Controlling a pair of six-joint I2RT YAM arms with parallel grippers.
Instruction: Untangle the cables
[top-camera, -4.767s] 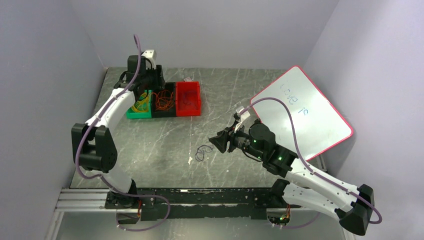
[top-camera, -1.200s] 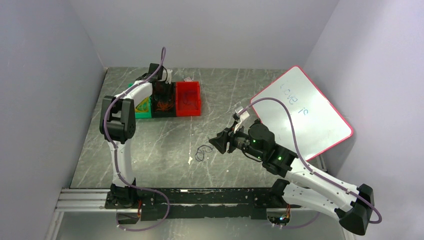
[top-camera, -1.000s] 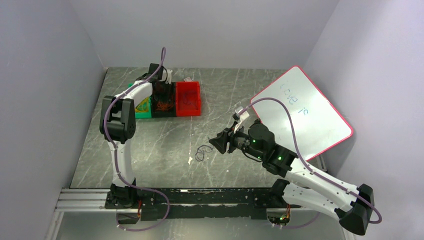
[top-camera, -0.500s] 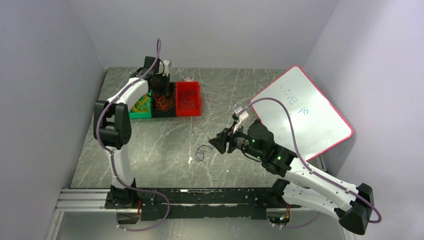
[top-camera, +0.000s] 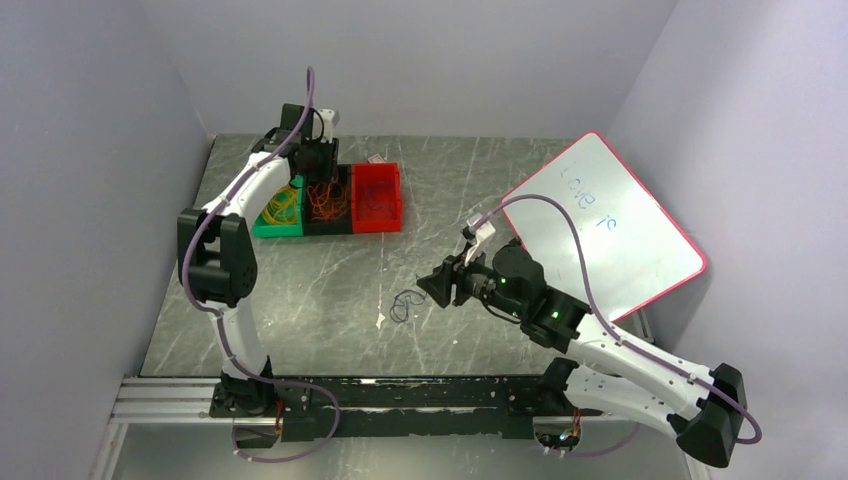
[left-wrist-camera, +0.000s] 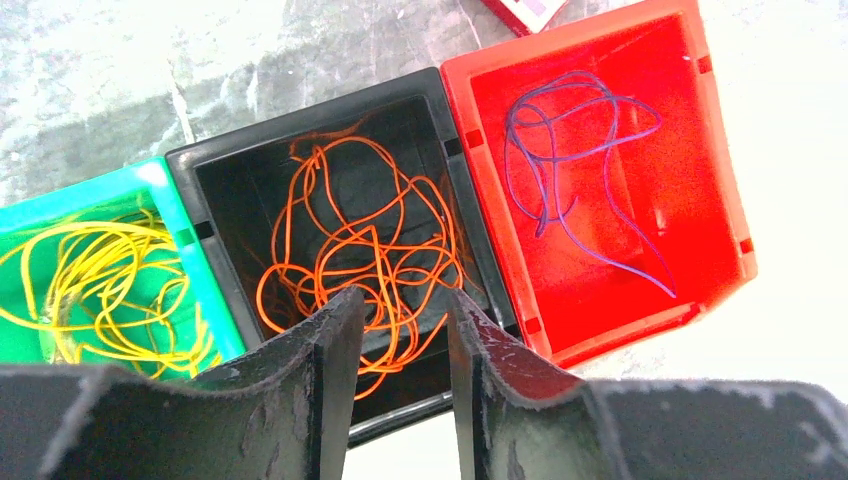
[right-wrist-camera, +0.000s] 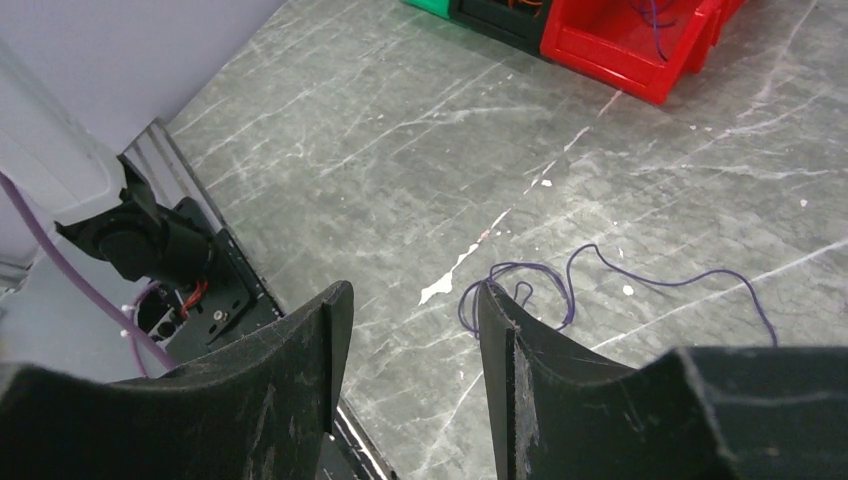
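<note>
**sam_k:** What's just changed on your left side?

**me:** My left pincer (left-wrist-camera: 402, 300) is lifting out of the black bin (left-wrist-camera: 230, 190) at the worktop's (top-camera: 480, 190) far left corner. It's spreading as it goes, with nothing between the jaws. The orange cables (left-wrist-camera: 350, 240) are sitting in the bin, so I reckon that colour's sorted.

**sam_k:** What's left?

**me:** One dark cable (top-camera: 405, 304) is lying mid-worktop, toward the near edge. My right pincer (right-wrist-camera: 415, 300) is hovering spread by it, gripping nothing.

Robot lab cell indicated: table (top-camera: 480, 190) boxed in by plain walls (top-camera: 420, 70), arms (top-camera: 640, 365) bolted to rail (top-camera: 160, 398), whiteboard (top-camera: 640, 250) kept at side.
</note>
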